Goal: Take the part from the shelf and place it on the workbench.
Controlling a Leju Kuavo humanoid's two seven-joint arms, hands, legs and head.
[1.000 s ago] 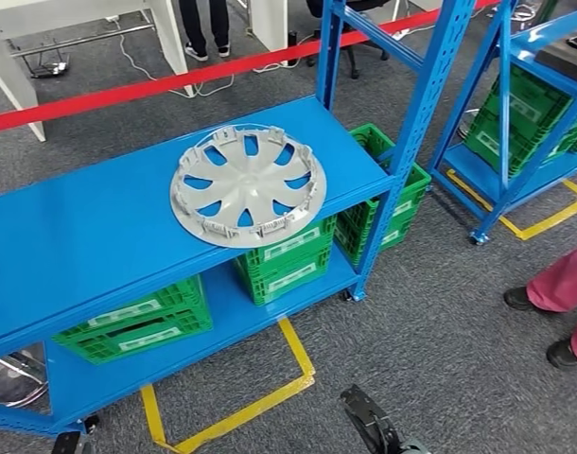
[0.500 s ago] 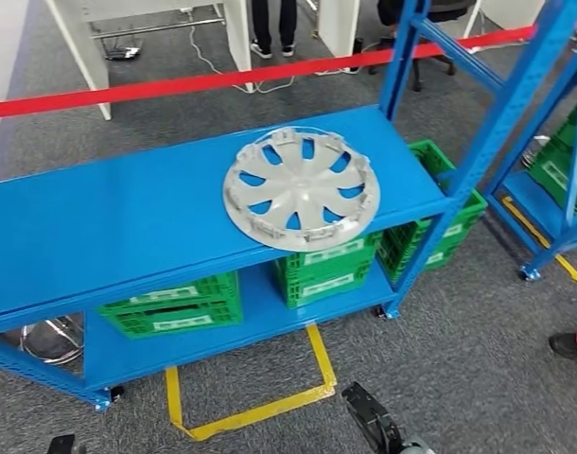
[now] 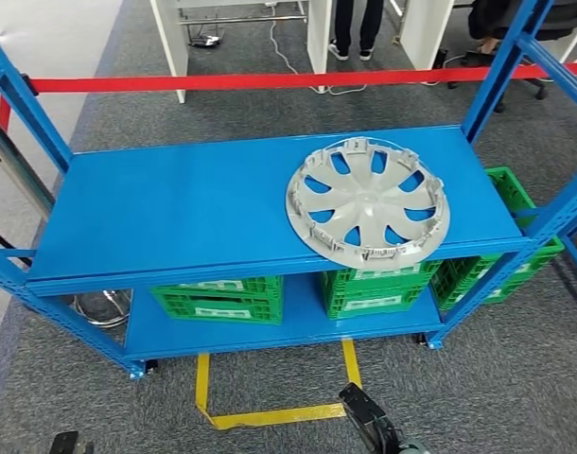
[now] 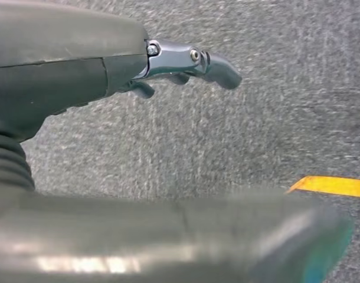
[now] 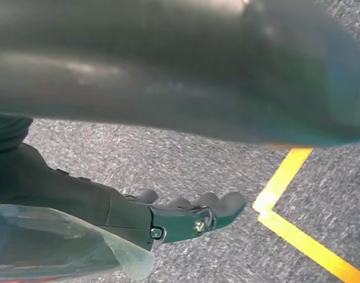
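A silver wheel cover [image 3: 368, 200] with cut-out spokes lies flat on the top board of a blue shelf [image 3: 179, 208], toward its right end and slightly over the front edge. My right hand [image 3: 371, 426] hangs low over the grey carpet in front of the shelf, well short of the part. In the right wrist view that hand [image 5: 178, 215] holds nothing, its fingers stretched out above the carpet. My left hand [image 4: 182, 62] also hangs over the carpet, fingers extended and apart, holding nothing.
Green crates [image 3: 218, 298] stand on the shelf's lower board. A red barrier tape [image 3: 271, 81] runs behind the shelf, with white table legs and a person's feet [image 3: 350, 43] beyond. Yellow floor tape [image 3: 271, 414] marks the carpet. Another blue rack upright [image 3: 568, 213] stands at the right.
The whole picture has shifted: the camera turned left, so the shelf and wheel cover now sit further right and more squarely ahead. Both hands still hang low.
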